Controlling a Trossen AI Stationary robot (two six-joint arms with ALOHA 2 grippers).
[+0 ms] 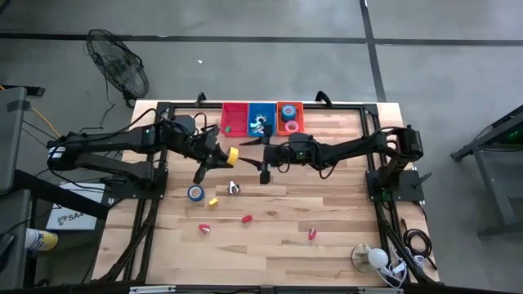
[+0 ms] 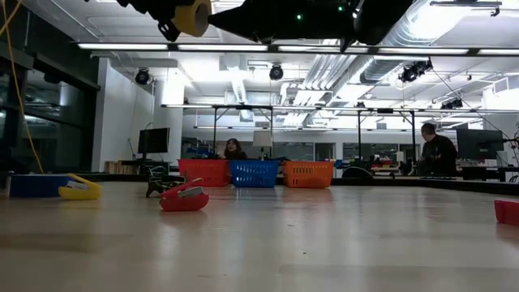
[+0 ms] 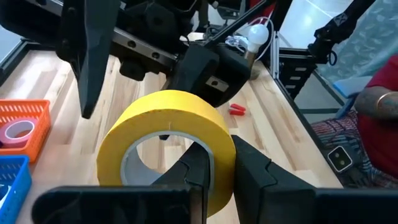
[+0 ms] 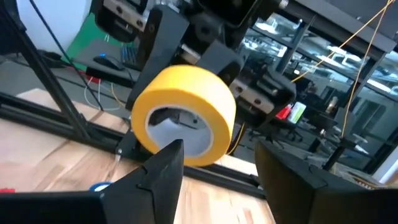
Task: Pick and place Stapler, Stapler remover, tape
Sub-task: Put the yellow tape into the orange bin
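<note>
A yellow tape roll [image 1: 233, 154] hangs in the air over the table's far middle, held by my left gripper [image 1: 226, 155], which is shut on it. The roll [image 3: 168, 146] fills the left wrist view and shows at the top of the low view [image 2: 193, 16]. My right gripper [image 1: 265, 171] is open and hovers just to the right of the roll. In its wrist view its fingers [image 4: 165, 168] frame the roll [image 4: 186, 115] without touching it. A blue tape roll [image 1: 195, 193] lies flat on the table. A stapler remover [image 1: 234, 188] lies to its right. My left gripper [image 3: 224, 149] holds the yellow tape by the ring's wall [image 3: 219, 155]. One finger [image 3: 196, 168] is inside the open centre and the other [image 3: 252, 177] is outside. The roll is lifted clear of the table, standing on edge with its opening sideways.
Red [image 1: 234, 118], blue [image 1: 261, 119] and orange [image 1: 289, 117] baskets stand in a row at the far edge; the orange one holds tape rolls. Small red pieces [image 1: 245, 219], [image 1: 203, 229], [image 1: 311, 234] and a yellow one [image 1: 213, 202] lie toward the near side.
</note>
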